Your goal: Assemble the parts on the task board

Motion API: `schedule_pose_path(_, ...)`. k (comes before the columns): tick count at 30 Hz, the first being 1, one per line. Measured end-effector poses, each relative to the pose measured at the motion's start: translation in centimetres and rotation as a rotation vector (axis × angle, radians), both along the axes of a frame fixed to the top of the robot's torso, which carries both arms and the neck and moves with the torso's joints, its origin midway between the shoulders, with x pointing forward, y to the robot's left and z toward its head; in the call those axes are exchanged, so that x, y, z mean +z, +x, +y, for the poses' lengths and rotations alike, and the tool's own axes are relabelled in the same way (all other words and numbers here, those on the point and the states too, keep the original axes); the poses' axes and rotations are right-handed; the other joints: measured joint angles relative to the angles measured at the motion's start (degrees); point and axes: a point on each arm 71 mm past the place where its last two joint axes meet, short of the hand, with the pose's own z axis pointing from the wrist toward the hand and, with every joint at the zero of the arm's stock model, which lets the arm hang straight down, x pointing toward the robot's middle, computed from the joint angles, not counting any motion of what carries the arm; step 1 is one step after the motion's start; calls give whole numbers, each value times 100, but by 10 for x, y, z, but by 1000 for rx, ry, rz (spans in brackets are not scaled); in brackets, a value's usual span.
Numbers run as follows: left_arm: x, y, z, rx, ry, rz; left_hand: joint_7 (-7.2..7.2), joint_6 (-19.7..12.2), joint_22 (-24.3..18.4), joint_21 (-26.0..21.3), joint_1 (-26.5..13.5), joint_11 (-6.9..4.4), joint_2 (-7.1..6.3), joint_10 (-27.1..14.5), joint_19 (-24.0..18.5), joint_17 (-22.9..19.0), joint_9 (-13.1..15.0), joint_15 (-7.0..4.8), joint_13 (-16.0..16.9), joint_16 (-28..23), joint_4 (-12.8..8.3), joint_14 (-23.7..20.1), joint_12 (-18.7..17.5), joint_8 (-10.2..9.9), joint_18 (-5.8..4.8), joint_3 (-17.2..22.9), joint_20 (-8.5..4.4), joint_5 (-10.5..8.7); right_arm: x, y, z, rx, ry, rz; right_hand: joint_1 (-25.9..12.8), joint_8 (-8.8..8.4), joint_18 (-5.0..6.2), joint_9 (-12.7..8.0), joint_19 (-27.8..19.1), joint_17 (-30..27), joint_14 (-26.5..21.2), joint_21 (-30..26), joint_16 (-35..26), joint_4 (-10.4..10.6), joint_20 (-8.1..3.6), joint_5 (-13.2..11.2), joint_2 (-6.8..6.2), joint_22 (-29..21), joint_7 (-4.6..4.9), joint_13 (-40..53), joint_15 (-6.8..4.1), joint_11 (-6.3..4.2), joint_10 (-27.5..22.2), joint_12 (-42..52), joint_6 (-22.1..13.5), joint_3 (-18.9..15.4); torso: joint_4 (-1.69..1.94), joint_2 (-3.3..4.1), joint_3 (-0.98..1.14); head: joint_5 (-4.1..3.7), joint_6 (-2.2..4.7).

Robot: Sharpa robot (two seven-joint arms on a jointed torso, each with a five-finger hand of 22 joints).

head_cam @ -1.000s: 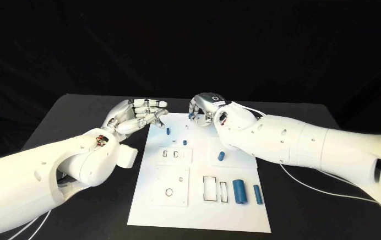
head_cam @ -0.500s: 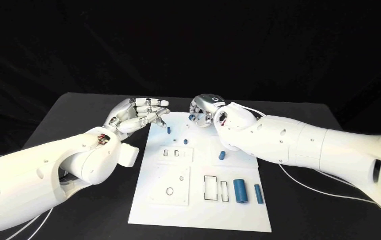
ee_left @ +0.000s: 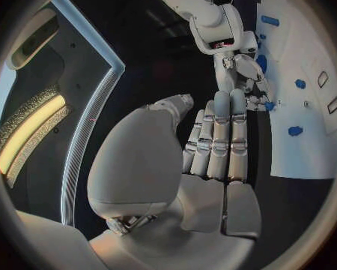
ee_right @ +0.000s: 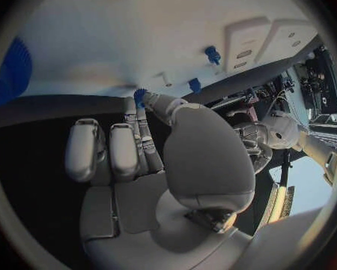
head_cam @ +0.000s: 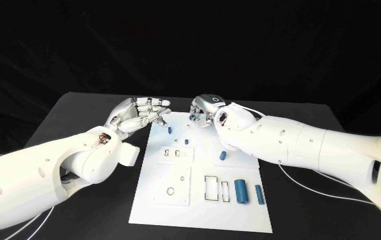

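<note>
Both hands sit at the far end of the white task board (head_cam: 202,196) in the head view. The left hand (head_cam: 140,113) hovers by the board's far left corner, its fingers nearly straight and close together, with a small blue part (head_cam: 161,122) lying on the board well below them. The right hand (head_cam: 208,110) is curled over the far edge with another blue peg (head_cam: 193,118) right at its fingertips. On the board lie more blue parts: two small pegs (head_cam: 170,131) near the far end, an oblong piece (head_cam: 223,155) right of the middle, and a thick cylinder (head_cam: 239,190) beside a slimmer bar (head_cam: 258,194) near the rectangular slots (head_cam: 210,187).

From the left wrist, the left hand (ee_left: 213,144) shows its fingers stretched out side by side, palm bare, holding nothing. Beyond them the right hand (ee_left: 247,81) pinches a blue part (ee_left: 268,106) at the board's (ee_left: 303,132) edge.

From the right wrist, the right hand (ee_right: 150,156) has some fingers curled in, while thumb and fingertip meet on a small blue peg (ee_right: 141,95) over the board (ee_right: 138,36).
</note>
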Motion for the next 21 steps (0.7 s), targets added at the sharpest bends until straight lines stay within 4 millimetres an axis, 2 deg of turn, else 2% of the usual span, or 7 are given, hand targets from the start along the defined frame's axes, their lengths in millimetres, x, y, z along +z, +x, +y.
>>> schedule_pose_path(2,0,0,0,-1,0,0,0,0,0,0,0,0,0,0,0,0,0,0,0,0,0,0,0,0,0,0,0,0,0,0,0,0,1,1,-59,-7,0,19,-170,-204,-52,-156,-120,-1,20,1,-58,-217,48,-32,52,71,-79,-84,-111,35,-1,0,0,8,8)
schedule_pose_path(6,1,0,0,-1,0,-2,0,0,1,19,0,0,0,0,-2,0,0,0,0,0,0,0,0,0,0,0,2,0,-2,0,0,-1,2,7,-143,-216,0,-36,-474,-543,-157,-472,-330,8,86,2,-221,-626,164,-115,157,165,-356,-211,-374,56,-4,0,-1,18,14)
schedule_pose_path(8,1,0,0,-1,0,-2,0,0,8,40,0,0,0,0,-20,0,0,0,0,0,0,0,0,0,0,0,20,0,-2,0,0,-2,3,9,-159,-284,0,-61,-554,-663,-180,-586,-402,1,127,2,-294,-762,191,-147,181,199,-460,-255,-477,49,-4,1,-1,23,14)
schedule_pose_path(11,1,0,0,-1,0,-2,0,0,8,40,0,0,0,0,-20,-1,0,0,0,0,0,0,0,0,0,0,20,0,-2,0,0,-3,6,12,-187,-390,90,-96,-645,-784,-215,-705,-462,-40,157,2,-323,-890,221,-179,216,233,-586,-265,-614,-15,-4,1,-1,24,15)
schedule_pose_path(21,3,4,3,7,5,-6,0,0,8,40,0,0,0,0,-20,-1,0,0,0,0,0,0,0,0,0,0,20,0,-1,0,-6,-12,11,18,-187,-408,89,-102,-644,-751,-216,-715,-471,-31,157,1,-323,-840,223,-181,217,233,-585,-265,-633,-33,-15,4,-1,33,41)
